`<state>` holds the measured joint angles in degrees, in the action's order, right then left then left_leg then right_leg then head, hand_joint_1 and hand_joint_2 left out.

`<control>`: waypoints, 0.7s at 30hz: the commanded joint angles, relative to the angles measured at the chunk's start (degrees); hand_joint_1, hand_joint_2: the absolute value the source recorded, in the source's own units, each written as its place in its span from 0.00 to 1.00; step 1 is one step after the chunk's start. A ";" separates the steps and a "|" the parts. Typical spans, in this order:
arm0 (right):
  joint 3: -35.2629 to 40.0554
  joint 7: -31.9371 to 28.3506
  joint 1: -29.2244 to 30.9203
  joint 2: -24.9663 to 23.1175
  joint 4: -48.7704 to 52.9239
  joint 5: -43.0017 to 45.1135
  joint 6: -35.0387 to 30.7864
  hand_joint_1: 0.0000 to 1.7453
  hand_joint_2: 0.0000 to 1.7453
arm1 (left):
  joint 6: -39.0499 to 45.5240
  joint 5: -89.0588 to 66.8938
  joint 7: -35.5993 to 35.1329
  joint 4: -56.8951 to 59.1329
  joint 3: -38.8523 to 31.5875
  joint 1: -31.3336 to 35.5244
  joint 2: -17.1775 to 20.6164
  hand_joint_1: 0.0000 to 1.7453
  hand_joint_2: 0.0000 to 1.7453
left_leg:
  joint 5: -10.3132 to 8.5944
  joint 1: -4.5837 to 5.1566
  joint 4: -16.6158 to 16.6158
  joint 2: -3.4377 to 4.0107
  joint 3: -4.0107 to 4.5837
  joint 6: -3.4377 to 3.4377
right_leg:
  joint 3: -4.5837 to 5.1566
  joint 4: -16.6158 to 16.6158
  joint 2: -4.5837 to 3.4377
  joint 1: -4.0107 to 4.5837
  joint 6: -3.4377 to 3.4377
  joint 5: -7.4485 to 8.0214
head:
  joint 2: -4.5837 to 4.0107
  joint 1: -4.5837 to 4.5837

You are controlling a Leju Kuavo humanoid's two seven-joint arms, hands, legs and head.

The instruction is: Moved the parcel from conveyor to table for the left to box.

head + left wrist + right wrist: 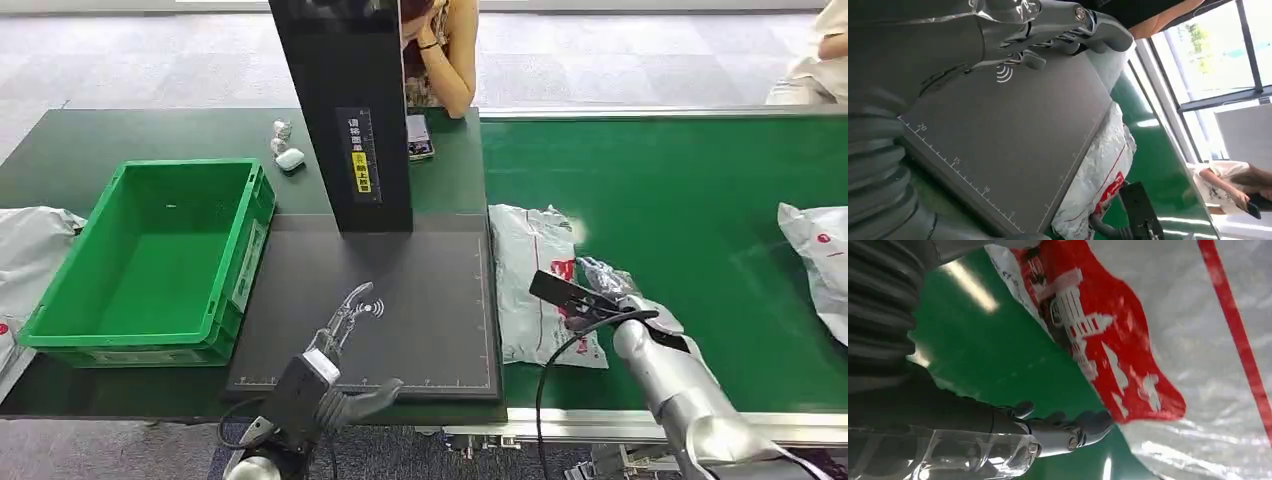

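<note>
A white plastic parcel (530, 260) with red print lies flat on the green conveyor (680, 190), its left edge against the dark grey weighing mat (420, 310). My right hand (603, 287) hovers at the parcel's right side, fingers apart. In the right wrist view the fingers (1083, 425) reach over bare green belt next to the parcel's red print (1128, 370) and grip nothing. My left hand (345, 320) is stretched out flat over the mat, holding nothing; the left wrist view shows this hand (1048, 25) above the mat (1013, 135) with the parcel (1098, 170) beyond.
A green crate (150, 250) stands left of the mat. A black upright post (345, 110) rises behind the mat, with a phone and small white items near it. Another parcel (815, 250) lies far right on the belt, grey bags (25, 250) lie far left. A person sits behind the table.
</note>
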<state>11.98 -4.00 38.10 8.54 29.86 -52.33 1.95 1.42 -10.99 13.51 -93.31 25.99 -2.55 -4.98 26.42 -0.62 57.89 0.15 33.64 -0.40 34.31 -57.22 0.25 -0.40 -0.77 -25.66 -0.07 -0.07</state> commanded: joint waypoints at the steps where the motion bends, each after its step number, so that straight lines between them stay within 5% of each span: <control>1: 1.40 -4.29 -4.04 -0.76 -4.03 3.75 -0.59 0.00 1.00 | -0.13 -0.44 -0.82 1.54 0.17 1.57 0.74 0.00 1.00 | 0.01 -0.03 -0.08 -0.09 -0.16 0.00 | -0.19 0.10 0.07 0.03 0.00 -0.03 | 0.00 0.00; 17: 2.49 -6.34 -7.79 -2.45 -4.48 6.74 2.20 0.01 1.00 | -0.33 -0.28 -0.38 3.23 1.68 3.01 1.70 0.00 1.00 | 0.00 -0.02 -0.19 -0.08 -0.31 -0.01 | -0.32 0.17 0.05 0.02 0.00 -0.03 | 0.00 0.02; 18: 2.54 -6.31 -7.65 -2.50 -4.49 6.70 2.24 0.11 1.00 | -0.32 -0.27 -0.38 3.22 1.67 3.04 1.69 0.00 1.00 | 0.01 -0.03 -0.12 -0.04 -0.24 -0.01 | -0.24 0.12 0.03 0.04 0.00 -0.03 | 0.00 0.02; 19: 2.66 -6.24 -7.34 -2.60 -4.72 6.65 2.34 1.00 1.00 | -0.25 -0.23 -0.45 3.25 1.62 3.10 1.68 0.00 1.00 | 0.00 -0.02 -0.18 -0.08 -0.31 -0.01 | -0.32 0.17 0.06 0.02 0.00 -0.03 | 0.00 0.00; 21: 3.19 -6.11 -5.73 -3.08 -5.90 6.60 2.44 1.00 1.00 | 0.28 0.05 -0.69 3.48 1.48 3.38 1.63 0.00 1.00 | 0.00 -0.02 -0.20 -0.07 -0.34 0.00 | -0.34 0.19 0.04 0.02 0.01 -0.03 | 0.00 0.02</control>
<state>12.33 -10.29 31.08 7.52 29.29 -45.68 3.61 1.20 -11.30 13.29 -93.29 26.62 -2.24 -4.76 26.42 -0.63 57.88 0.17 33.59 -0.40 34.28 -57.22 0.23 -0.39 -0.77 -25.67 -0.07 -0.04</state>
